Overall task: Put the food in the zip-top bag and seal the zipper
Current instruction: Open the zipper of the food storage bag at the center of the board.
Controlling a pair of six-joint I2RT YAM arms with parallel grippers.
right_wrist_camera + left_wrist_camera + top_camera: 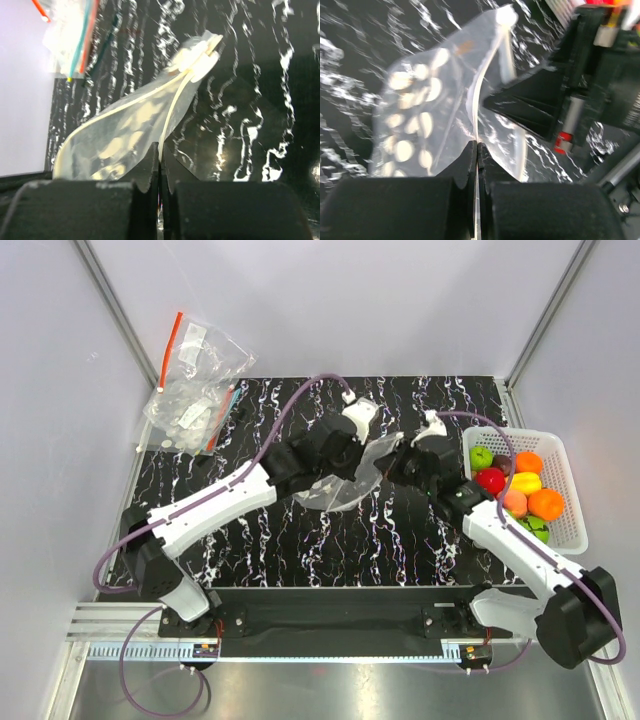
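Note:
The dotted zip-top bag (362, 472) is held up over the black marbled mat between both grippers. My left gripper (477, 146) is shut on the bag's (427, 105) pale zipper (481, 92) edge. My right gripper (160, 147) is shut on the bag (125, 130) at its zipper strip (177, 107) too. In the top view the left gripper (352, 452) and right gripper (396, 462) face each other across the bag. The food (515, 490), red, green, orange and yellow toys, lies in the white basket at the right. The bag looks empty.
The white basket (565, 465) stands at the mat's right edge. A clear undotted bag (195, 385) with a red strip lies at the back left, also in the right wrist view (70, 40). Enclosure walls stand on both sides.

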